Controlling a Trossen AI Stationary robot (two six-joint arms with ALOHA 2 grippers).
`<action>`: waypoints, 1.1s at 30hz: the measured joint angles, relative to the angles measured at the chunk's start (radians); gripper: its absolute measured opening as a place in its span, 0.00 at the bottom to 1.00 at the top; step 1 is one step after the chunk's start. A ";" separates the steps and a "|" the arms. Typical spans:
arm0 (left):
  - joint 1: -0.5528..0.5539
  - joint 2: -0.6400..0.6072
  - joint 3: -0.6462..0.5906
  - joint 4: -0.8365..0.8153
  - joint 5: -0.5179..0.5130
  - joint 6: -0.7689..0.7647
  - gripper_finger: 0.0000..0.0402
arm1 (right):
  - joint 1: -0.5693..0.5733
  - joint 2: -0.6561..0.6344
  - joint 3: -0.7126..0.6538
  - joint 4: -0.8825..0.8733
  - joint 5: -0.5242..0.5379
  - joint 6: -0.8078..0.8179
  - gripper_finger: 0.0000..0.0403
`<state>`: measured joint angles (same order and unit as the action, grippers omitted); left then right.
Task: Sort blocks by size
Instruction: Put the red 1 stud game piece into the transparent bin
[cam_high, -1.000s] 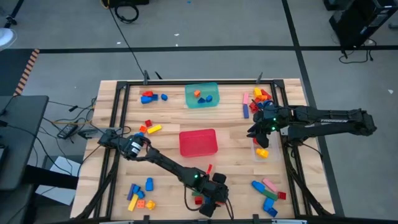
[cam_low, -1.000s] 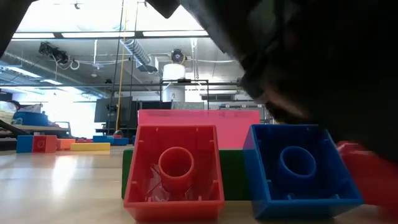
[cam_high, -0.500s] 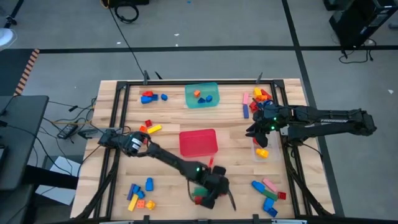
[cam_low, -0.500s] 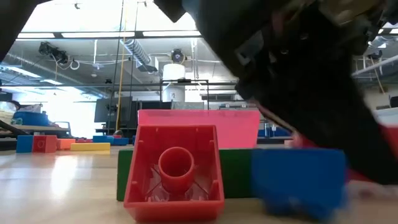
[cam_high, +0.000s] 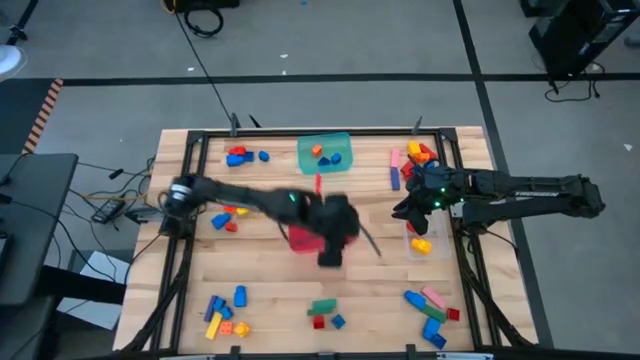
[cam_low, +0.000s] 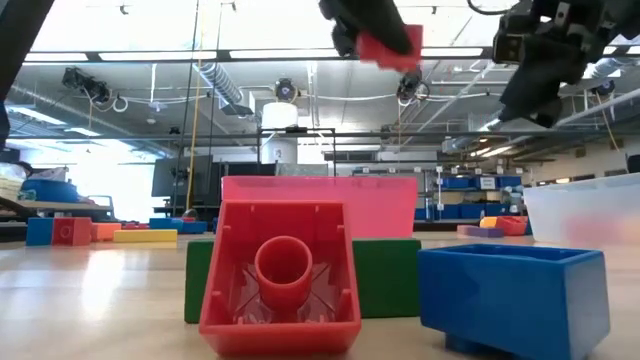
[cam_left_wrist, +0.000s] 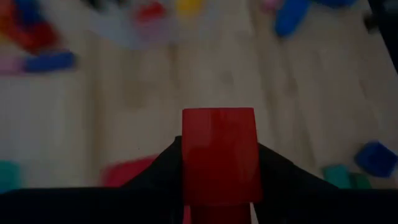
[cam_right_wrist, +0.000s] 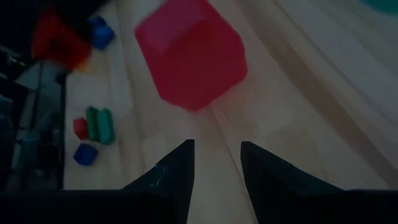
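While the left arm reaches across the counter (cam_high: 260, 285), its left end effector (cam_high: 335, 235) hangs above the red tub (cam_high: 300, 240), clamped on a red block (cam_left_wrist: 217, 155) (small, roughly cubic, no clear long axis). The tub lies directly beneath, but my judgement is that the block is being carried on to the teal tub. The right end effector (cam_right_wrist: 214, 171) waits part open and empty near the clear tub (cam_high: 419, 243), farther from the red tub. The teal tub (cam_high: 325, 154) sits beyond. Loose green block (cam_high: 322, 307) and blue block (cam_high: 337, 321) lie at the near edge, well clear of the path.
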<state>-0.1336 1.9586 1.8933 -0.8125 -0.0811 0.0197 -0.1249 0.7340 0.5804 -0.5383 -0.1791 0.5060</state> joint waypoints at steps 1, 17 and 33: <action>0.020 -0.028 -0.007 -0.004 0.000 0.011 0.33 | 0.000 0.000 0.000 0.022 0.000 0.000 0.36; 0.335 -0.491 -0.679 0.690 0.443 -0.077 0.33 | 0.032 0.061 0.006 0.564 0.118 -0.273 0.36; 0.627 -0.460 -0.778 0.841 0.989 -0.412 0.34 | 0.049 0.628 0.555 0.333 0.335 -0.782 0.39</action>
<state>0.4930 1.4986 1.1156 0.0289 0.9080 -0.3920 -0.0761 1.3620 1.1359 -0.2049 0.1563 -0.2757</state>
